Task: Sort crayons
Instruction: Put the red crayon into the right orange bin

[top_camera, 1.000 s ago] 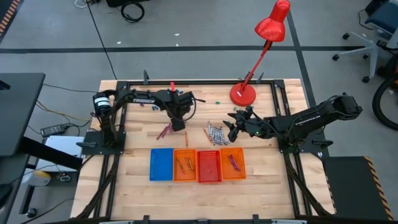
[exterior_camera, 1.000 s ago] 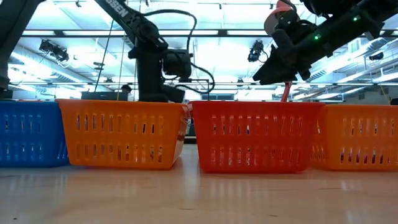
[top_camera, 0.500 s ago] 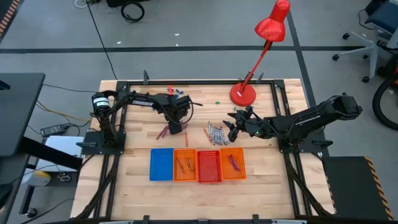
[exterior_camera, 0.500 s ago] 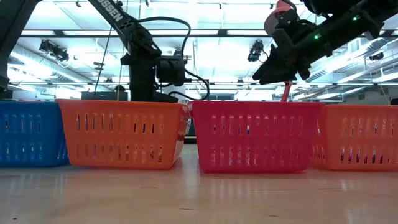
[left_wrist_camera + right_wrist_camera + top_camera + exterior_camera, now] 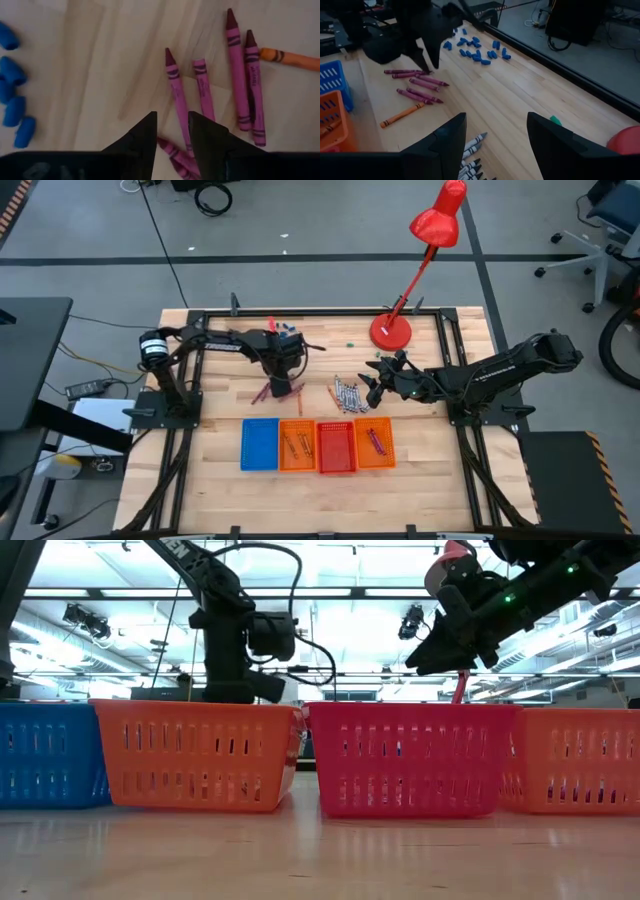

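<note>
The left tool (image 5: 171, 131) hangs low over the magenta crayons (image 5: 176, 85) on the desk (image 5: 100, 60), its fingers a narrow gap apart and empty; the nearest crayon lies just ahead of the tips, its long axis running away from them. The right tool (image 5: 495, 135), fingers wide apart and empty, hovers above the grey crayons (image 5: 472, 150), well apart from the magenta ones, so the left arm is nearer.
</note>
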`<state>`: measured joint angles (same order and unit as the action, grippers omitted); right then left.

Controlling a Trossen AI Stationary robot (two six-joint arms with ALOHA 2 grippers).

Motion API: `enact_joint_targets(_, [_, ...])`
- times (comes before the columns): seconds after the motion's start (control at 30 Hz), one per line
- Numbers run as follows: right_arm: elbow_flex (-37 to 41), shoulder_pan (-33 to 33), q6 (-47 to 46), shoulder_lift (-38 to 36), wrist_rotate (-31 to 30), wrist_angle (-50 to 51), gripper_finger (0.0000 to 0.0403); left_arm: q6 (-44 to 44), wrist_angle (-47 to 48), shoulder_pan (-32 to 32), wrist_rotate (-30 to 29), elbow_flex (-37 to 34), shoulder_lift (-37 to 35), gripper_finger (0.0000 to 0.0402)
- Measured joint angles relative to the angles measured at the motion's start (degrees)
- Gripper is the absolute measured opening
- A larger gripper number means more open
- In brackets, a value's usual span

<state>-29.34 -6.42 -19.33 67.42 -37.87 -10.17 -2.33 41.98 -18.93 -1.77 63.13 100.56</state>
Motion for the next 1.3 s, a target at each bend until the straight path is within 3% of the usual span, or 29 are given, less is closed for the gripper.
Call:
enact_joint_targets(0.53, [0.0,0.0,0.7,0.0,0.0,-0.6,0.0213,0.0,-8.6,-0.9,0.8,-7.2,0.4,0.0118])
enact_joint_targets(0.87, [0.0,0.0,1.0,0.0,0.1,-0.8,0.0213,-1.7,-9.1,-1.0,2.2,-7.6,0.5,0.0017])
enact_joint_targets(1.3, [0.0,0.0,1.0,0.0,0.2,-0.5,0.0213,-2.0,-12.7,-1.1,4.1,-8.0,-4.8,0.0025])
